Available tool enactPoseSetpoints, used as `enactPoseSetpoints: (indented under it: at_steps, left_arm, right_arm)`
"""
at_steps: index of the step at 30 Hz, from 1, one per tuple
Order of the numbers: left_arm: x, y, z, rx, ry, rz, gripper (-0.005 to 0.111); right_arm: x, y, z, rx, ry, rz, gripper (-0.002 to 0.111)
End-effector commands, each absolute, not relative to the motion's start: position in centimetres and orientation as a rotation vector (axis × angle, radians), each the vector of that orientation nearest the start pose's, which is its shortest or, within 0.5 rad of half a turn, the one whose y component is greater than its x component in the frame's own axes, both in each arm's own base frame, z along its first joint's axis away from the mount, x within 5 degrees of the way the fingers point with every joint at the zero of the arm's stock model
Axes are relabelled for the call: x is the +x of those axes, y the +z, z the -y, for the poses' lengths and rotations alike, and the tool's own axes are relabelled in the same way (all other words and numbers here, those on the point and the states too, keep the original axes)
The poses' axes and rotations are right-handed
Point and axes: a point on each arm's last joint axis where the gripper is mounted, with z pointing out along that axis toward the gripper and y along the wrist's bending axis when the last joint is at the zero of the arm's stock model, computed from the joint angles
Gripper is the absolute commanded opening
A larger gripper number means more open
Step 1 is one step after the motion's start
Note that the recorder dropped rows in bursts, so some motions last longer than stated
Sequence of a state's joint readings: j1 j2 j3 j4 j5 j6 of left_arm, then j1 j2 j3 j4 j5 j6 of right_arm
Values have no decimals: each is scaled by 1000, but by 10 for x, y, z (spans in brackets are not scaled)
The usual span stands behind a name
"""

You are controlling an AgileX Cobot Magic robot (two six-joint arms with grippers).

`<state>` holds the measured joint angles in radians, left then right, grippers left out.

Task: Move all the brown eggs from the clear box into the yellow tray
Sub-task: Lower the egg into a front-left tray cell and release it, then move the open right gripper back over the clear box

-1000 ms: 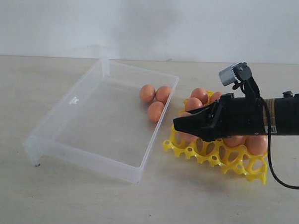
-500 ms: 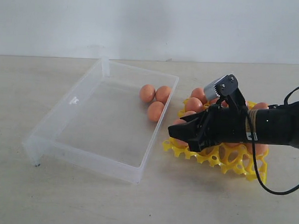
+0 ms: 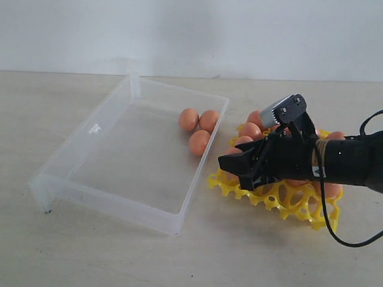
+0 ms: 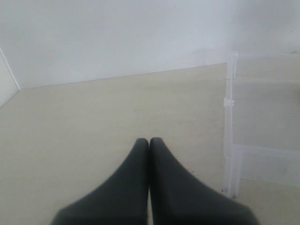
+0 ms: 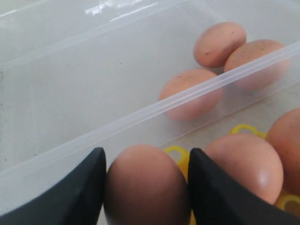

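Nestling between fingers (image 5: 75, 192), smooth orange-brown egg (image 5: 145, 183)

Spare robot test setup, likely a lab, bare white wall (image 3: 184, 29), plain pale beige surface (image 3: 110, 254) reaching to it, black robot arm (image 3: 362, 165) trailing a loose cable (image 3: 332, 235)

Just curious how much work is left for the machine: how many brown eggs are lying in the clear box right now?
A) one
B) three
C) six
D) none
B: three brown eggs lie clustered inside the clear box, near the wall that faces the yellow tray; the rest of the box floor is bare.
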<state>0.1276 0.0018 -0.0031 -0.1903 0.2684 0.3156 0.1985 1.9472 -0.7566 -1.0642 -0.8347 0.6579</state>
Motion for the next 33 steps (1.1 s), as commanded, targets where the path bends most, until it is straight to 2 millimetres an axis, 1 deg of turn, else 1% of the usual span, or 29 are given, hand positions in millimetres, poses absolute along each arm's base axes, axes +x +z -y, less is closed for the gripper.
enactPoseSetpoints:
  at_steps: [1,12,14,17,19,21,23,24,26,27,29,30,31,33]
  left_arm:
    - [55,190,-2,30,137,-1741,-4]
    - [55,190,-2,30,137,-1741,-4]
    - [55,190,-2,30,137,-1741,-4]
    - [55,190,-2,30,137,-1741,-4]
    - [55,190,-2,30,137,-1741,-4]
    - [55,190,-2,30,137,-1741,-4]
    - [55,190,-2,30,137,-1741,-4]
    - [55,190,-2,30,137,-1741,-4]
    - [55,190,-2,30,137,-1741,-4]
    - [55,190,-2,30,137,-1741,-4]
    - [55,190,-2,30,137,-1741,-4]
    - [55,190,-2,30,137,-1741,-4]
    - [55,190,-2,30,137,-1741,-4]
    - [55,190,-2,30,137,-1741,-4]
  right_arm:
    - [314,120,-122,-785,747,-1925,53]
    - [314,122,-123,-768,778,-1914,53]
    - [313,126,-124,-767,801,-1882,53]
    - [312,140,-126,-745,848,-1822,52]
    - [311,154,-127,-726,871,-1781,52]
    - [308,173,-127,-702,902,-1738,44]
    - [303,192,-129,-708,917,-1674,30]
    - [299,205,-131,-724,918,-1626,19]
    - [293,223,-138,-758,910,-1558,3]
    - [288,236,-146,-788,904,-1521,0]
    - [281,252,-159,-839,884,-1472,0]
    - [277,260,-171,-889,845,-1453,0]
    - [275,266,-180,-929,798,-1441,0]
    - [276,271,-202,-1017,609,-1493,0]
